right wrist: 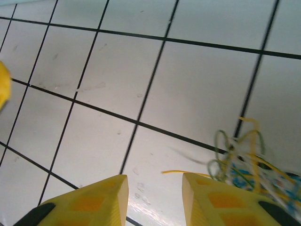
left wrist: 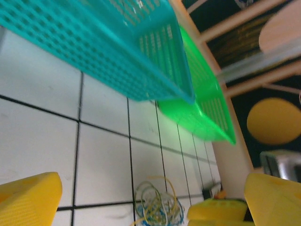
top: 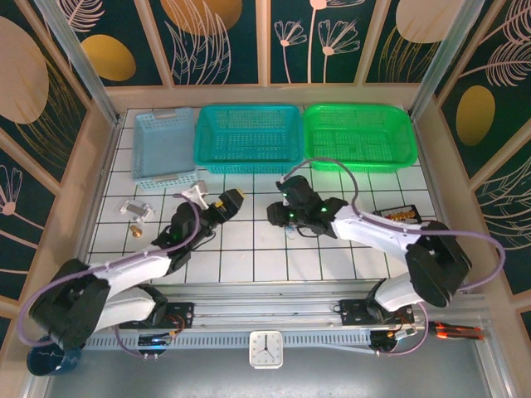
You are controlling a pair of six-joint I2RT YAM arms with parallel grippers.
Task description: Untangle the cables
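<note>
Several cables (right wrist: 249, 165) blurred and cut off, left gripper (left wrist: 153, 200) wide open, right gripper (right wrist: 155, 197) part-open

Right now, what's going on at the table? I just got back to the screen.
Neither arm holds anything. The right gripper is low over the table with its jaws apart. The cables lie knotted just beside one of its fingers, not between them. The left gripper is wide open a little way off, pointed toward the knot. The cables are not yet untangled.
</note>
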